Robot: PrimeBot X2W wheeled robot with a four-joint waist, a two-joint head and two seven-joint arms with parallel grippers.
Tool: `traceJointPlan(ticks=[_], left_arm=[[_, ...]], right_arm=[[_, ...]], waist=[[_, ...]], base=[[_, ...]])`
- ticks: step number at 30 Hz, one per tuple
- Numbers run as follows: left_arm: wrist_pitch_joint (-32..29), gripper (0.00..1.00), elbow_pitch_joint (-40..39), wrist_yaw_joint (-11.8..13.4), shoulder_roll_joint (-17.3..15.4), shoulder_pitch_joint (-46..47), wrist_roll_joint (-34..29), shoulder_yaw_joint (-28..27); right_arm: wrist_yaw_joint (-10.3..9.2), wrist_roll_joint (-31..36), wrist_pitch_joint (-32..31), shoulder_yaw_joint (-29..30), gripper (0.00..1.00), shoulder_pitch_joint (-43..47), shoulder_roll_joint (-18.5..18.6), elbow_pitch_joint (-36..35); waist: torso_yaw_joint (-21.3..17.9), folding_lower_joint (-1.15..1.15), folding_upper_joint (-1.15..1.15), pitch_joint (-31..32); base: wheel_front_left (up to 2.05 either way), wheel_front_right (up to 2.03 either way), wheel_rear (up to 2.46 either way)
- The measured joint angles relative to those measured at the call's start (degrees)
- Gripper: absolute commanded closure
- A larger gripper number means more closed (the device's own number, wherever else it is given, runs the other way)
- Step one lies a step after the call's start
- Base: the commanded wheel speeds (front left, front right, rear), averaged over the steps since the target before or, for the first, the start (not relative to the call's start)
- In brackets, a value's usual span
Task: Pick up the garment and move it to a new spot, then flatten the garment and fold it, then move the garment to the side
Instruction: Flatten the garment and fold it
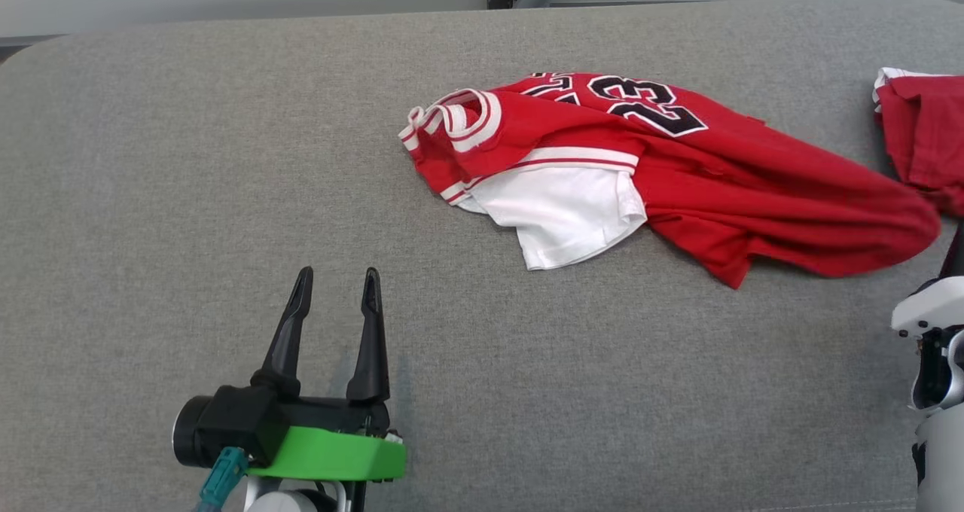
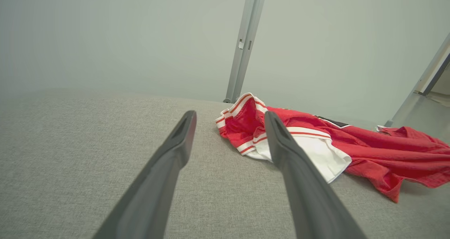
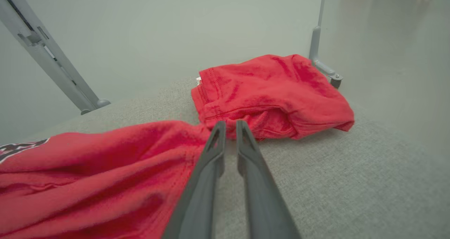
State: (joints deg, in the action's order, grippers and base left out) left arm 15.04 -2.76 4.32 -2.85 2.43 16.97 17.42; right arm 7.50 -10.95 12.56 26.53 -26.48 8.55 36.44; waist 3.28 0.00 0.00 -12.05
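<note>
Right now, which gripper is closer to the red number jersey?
Right. The right gripper has its tips at the hem edge of the jersey, beside a second red garment. The left gripper, fingers open, is apart from it over the grey surface, short of the collar end.

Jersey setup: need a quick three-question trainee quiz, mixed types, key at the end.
1. True or false: the red jersey lies neatly folded on the grey surface.
2. Which number is printed on the jersey? A) 23 B) 45 C) 7
3. Which has its jaws wide apart, the left gripper or the right gripper?
Key: 1 false, it lies crumpled; 2 A; 3 left gripper.
</note>
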Motion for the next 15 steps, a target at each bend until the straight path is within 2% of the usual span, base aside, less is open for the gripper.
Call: traceJointPlan(ticks=[4, 8, 12, 15], left_arm=[[0.00, 0.00, 0.10, -0.07, 0.00, 0.14, -0.05, -0.11], [0.00, 0.00, 0.33, -0.37, 0.00, 0.18, -0.41, -0.32], [0.00, 0.00, 1.83, -1.05, 0.01, 0.13, 0.02, 0.40], [0.00, 0.00, 4.01, -1.82, 0.02, 0.26, 0.53, 1.85]], right_arm=[[-0.02, 3.47, 1.75, 2.30, 0.00, 0.84, -1.68, -1.40], [0.00, 9.02, 2.42, 2.99, 0.00, 3.71, -3.26, -7.72], [0.02, 8.53, 2.48, -1.94, 0.00, 9.83, -5.75, -14.18], [0.00, 6.71, 2.49, -5.13, 0.00, 13.54, -5.52, -16.29]], waist=[[-0.62, 0.00, 0.00, -0.20], [-1.08, 0.00, 0.00, -0.16], [-1.95, 0.00, 0.00, 0.05], [-2.75, 0.00, 0.00, 0.19]], base=[[0.00, 0.00, 0.00], [0.00, 0.00, 0.00], [0.00, 0.00, 0.00], [0.00, 0.00, 0.00]])
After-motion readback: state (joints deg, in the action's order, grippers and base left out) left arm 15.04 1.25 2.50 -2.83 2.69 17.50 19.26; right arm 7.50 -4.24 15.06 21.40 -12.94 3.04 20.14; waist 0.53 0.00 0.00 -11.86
